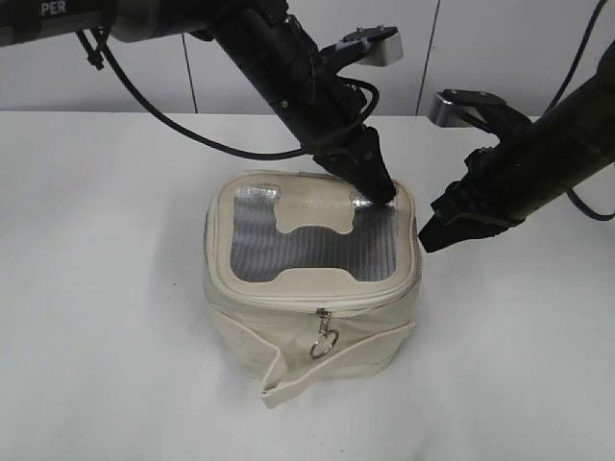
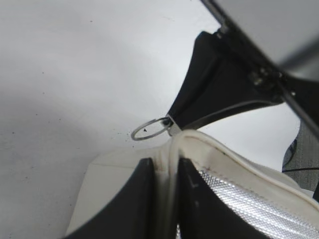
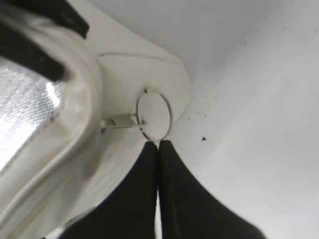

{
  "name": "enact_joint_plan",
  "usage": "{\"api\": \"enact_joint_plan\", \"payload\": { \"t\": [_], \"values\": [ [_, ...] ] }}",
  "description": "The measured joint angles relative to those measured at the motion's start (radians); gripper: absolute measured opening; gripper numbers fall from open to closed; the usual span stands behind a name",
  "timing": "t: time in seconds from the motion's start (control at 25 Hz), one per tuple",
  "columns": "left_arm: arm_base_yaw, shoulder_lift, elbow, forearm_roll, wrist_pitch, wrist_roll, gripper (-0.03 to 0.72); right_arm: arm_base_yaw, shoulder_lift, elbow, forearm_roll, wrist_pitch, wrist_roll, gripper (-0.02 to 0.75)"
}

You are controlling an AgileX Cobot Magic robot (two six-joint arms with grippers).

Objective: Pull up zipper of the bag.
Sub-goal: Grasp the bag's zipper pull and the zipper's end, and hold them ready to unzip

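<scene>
- Nearest the exterior camera, the bag (image 1: 312, 288) stands upright on the white table (image 1: 106, 288). One slider with its front ring pull (image 1: 324, 341) hangs at the middle of the front face.
- The zipper (image 1: 317, 300) runs round the lid rim, its long axis following the rim.
- At the rear right corner, the left gripper (image 2: 164, 172) pinches the raised lid rim between its fingers (image 2: 132, 199), steadying the bag.
- The rear ring pull (image 3: 153, 114) sticks out sideways from that corner. The right gripper (image 3: 158, 145) has its fingertips pressed together, holding nothing, with the tips just below the ring; contact cannot be confirmed.
- Judgement: the right gripper is the nearer one to this pull. It must spread and advance slightly toward the ring before pulling along the rim.
</scene>
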State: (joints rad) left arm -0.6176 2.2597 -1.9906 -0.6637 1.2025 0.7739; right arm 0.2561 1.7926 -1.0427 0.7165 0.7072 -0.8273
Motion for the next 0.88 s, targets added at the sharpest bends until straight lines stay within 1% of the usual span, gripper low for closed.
{"api": "enact_joint_plan", "payload": {
  "t": [0.24, 0.48, 0.52, 0.56, 0.6, 0.68, 0.76, 0.8, 0.88],
  "values": [
    [0.0, 0.0, 0.0, 0.0, 0.0, -0.005, 0.102, 0.0, -0.046, 0.002, -0.065, 0.112, 0.071, 0.005],
    [0.0, 0.0, 0.0, 0.001, 0.0, -0.009, 0.102, 0.0, -0.05, 0.003, -0.076, 0.098, 0.101, 0.011],
    [0.0, 0.0, 0.0, 0.001, 0.0, -0.012, 0.102, 0.0, -0.05, 0.003, -0.076, 0.095, 0.102, 0.039],
    [0.0, 0.0, 0.0, 0.001, 0.0, -0.014, 0.102, 0.0, -0.05, 0.005, -0.076, 0.09, 0.102, 0.084],
    [0.0, 0.0, 0.0, 0.001, 0.0, -0.016, 0.102, 0.0, -0.05, 0.007, -0.076, 0.082, 0.098, 0.134],
    [0.0, 0.0, 0.0, 0.001, 0.0, -0.019, 0.102, 0.0, -0.05, 0.018, -0.076, 0.058, 0.063, 0.265],
    [0.0, 0.0, 0.0, 0.001, 0.0, -0.02, 0.102, 0.0, -0.05, 0.036, -0.063, 0.029, 0.003, 0.351],
    [0.0, 0.0, 0.0, 0.001, 0.0, -0.02, 0.102, 0.0, -0.05, 0.044, -0.047, 0.014, -0.037, 0.374],
    [0.0, 0.0, 0.0, 0.001, 0.0, -0.02, 0.102, 0.0, -0.05, 0.067, 0.018, -0.014, -0.125, 0.394]
  ]
}}
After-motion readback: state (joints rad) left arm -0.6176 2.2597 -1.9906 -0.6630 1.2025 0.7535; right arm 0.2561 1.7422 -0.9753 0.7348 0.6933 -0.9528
